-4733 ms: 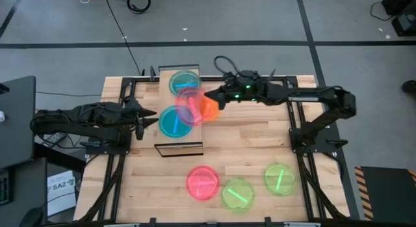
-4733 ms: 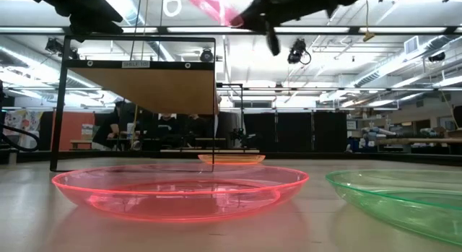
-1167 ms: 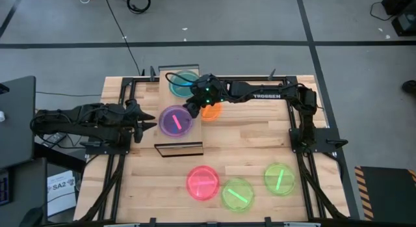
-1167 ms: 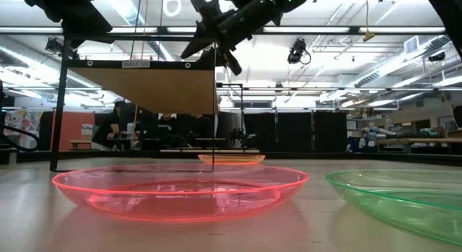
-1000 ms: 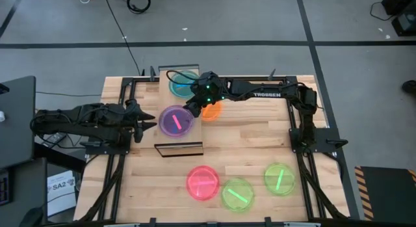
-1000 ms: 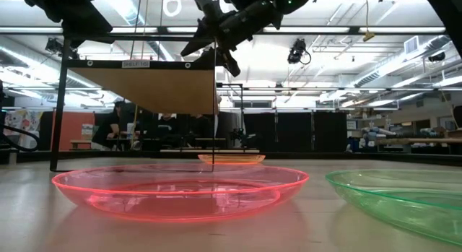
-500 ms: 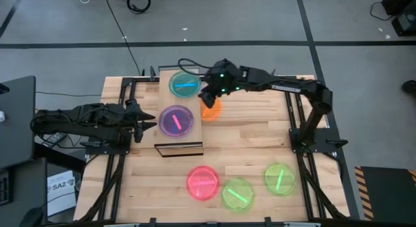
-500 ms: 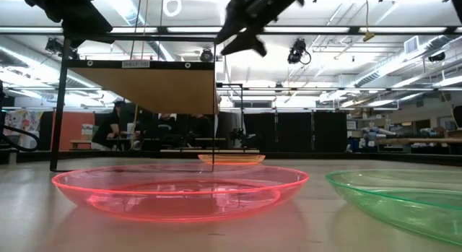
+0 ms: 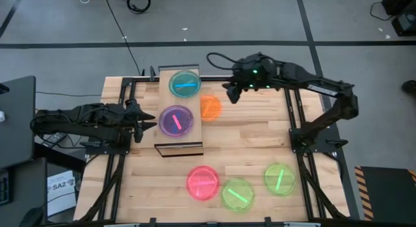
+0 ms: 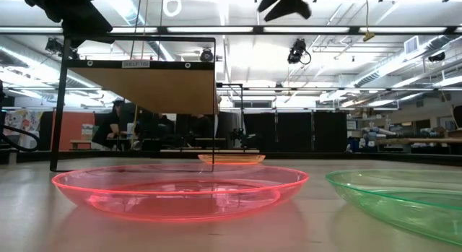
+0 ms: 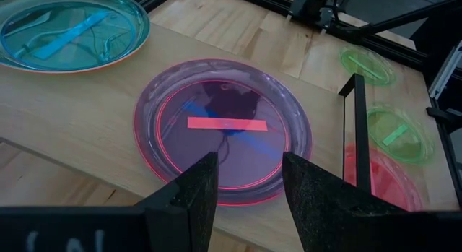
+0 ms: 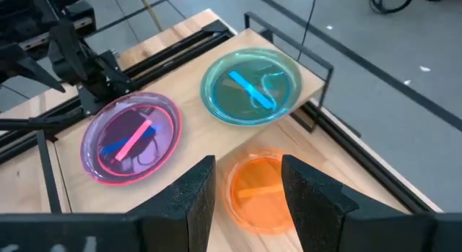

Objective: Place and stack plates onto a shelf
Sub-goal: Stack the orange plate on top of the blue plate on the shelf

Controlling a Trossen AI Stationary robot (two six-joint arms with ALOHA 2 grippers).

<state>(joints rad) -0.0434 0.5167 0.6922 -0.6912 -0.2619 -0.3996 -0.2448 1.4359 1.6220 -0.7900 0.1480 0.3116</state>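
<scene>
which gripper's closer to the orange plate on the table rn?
Right. The right gripper hangs just off the orange plate, empty. The left gripper waits beyond the shelf.

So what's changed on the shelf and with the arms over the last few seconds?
The right gripper let its pink plate go onto the teal one on the shelf, then drew back empty beside the orange plate. Left gripper, far teal plate and table plates stayed put.

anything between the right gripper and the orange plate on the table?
Nothing visible. The right gripper, jaws open and empty, hangs just off the orange plate, which lies alone on the tabletop beside the shelf.
</scene>
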